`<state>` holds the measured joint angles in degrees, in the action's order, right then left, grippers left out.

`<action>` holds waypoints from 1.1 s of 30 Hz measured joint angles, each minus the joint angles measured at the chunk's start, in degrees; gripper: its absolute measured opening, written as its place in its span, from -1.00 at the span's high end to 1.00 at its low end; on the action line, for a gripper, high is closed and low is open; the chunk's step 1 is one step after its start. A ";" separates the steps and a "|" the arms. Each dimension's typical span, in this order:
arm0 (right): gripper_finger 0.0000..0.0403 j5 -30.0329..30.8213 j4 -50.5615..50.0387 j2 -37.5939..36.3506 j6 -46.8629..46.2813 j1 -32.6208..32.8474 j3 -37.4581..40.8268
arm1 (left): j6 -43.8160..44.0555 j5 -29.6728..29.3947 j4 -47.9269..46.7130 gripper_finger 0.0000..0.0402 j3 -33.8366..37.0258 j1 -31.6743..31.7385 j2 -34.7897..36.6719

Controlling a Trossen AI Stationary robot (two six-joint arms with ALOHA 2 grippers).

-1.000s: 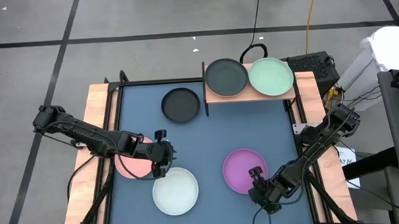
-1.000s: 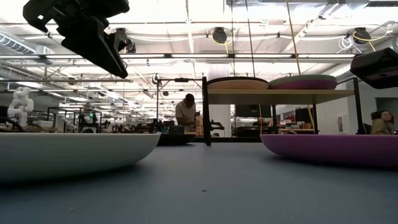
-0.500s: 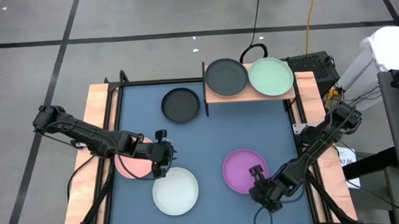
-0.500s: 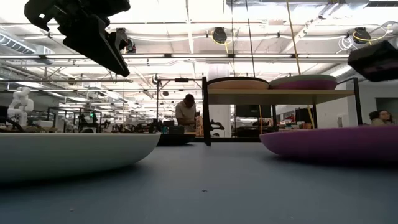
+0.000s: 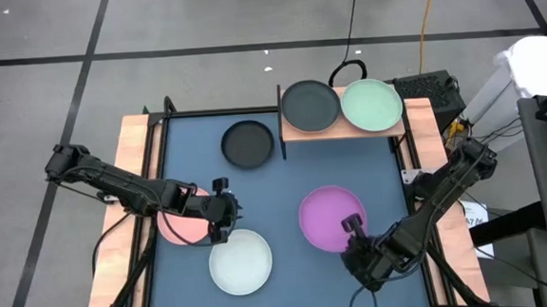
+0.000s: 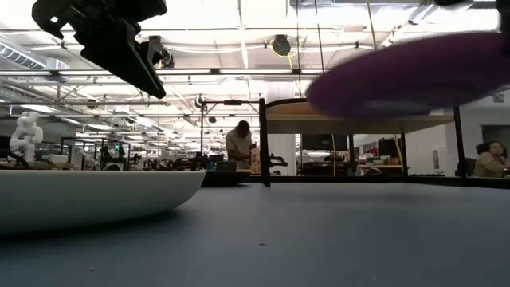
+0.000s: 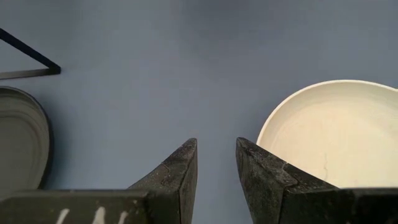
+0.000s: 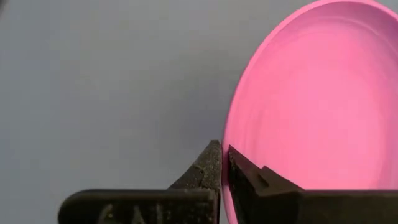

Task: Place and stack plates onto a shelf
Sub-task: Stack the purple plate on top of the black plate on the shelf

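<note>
On the blue table surface (image 5: 276, 191), the right gripper (image 5: 351, 227) has its fingers clamped on the near rim of the purple plate (image 5: 330, 217), held clear of the surface, while the left gripper (image 5: 222, 212) hovers empty, fingers slightly parted, beside the whitish plate (image 5: 240, 261) and well apart from the shelf (image 5: 341, 130).

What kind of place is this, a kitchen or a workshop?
Most likely a robotics lab or workshop, not a kitchen. Behind the blue table stretches a big hall with ceiling strip lights, benches and a person at work. Loose cables trail over the grey floor.
</note>
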<state>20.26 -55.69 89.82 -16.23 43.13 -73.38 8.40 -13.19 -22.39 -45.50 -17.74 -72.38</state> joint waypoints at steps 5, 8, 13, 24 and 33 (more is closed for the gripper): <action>1.00 8.15 -5.54 0.00 6.07 -0.80 -3.53 | 2.44 0.07 -0.04 0.41 0.00 -0.40 0.00; 1.00 11.76 -7.16 0.00 9.81 -2.15 -4.57 | 5.53 0.19 -0.07 0.41 0.00 -1.37 0.00; 1.00 12.98 -7.26 0.00 14.82 -5.72 -5.35 | 9.43 0.26 -0.17 0.41 0.00 -4.73 0.00; 1.00 19.05 -7.16 -1.12 28.12 -13.79 -5.99 | 17.09 0.26 -0.23 0.41 0.00 -14.70 -0.42; 1.00 18.72 -1.90 -6.92 39.22 -20.99 -5.99 | 21.38 -0.41 -0.97 0.41 0.00 -20.38 -0.74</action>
<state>38.98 -57.59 82.90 22.98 22.15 -79.37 29.78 -13.60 -23.36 -45.50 -38.12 -73.12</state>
